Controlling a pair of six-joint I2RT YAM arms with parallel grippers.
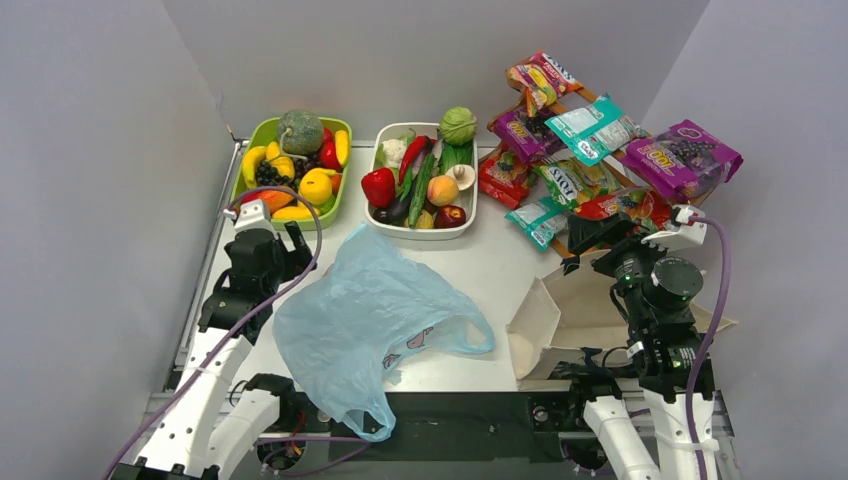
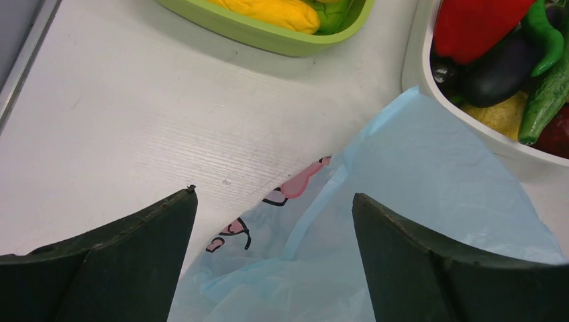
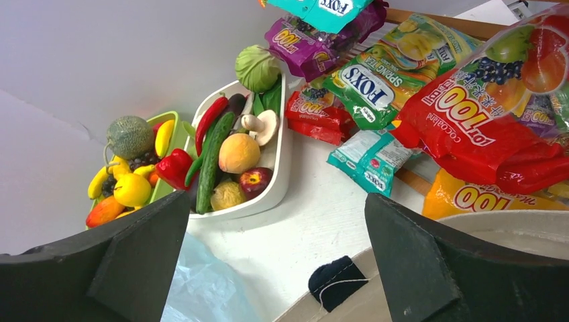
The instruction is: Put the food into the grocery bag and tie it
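Observation:
The light-blue grocery bag (image 1: 365,320) lies flat and crumpled on the white table, one loop handle (image 1: 365,420) hanging over the near edge. Toy fruit fills a green tray (image 1: 345,130) and toy vegetables fill a white tray (image 1: 470,190) at the back; snack packets (image 1: 600,150) lie at the back right. My left gripper (image 1: 297,240) hovers open over the bag's far left edge (image 2: 376,194), nothing between its fingers. My right gripper (image 1: 580,262) stands open above the beige tote, empty; in its wrist view the bag's corner (image 3: 201,288) shows at lower left.
A beige canvas tote (image 1: 560,320) with a dark strap stub (image 3: 337,282) lies at the right, under my right arm. Grey walls close in left, back and right. A wooden rack (image 1: 640,185) holds the packets. The table's near edge meets a black rail (image 1: 450,410).

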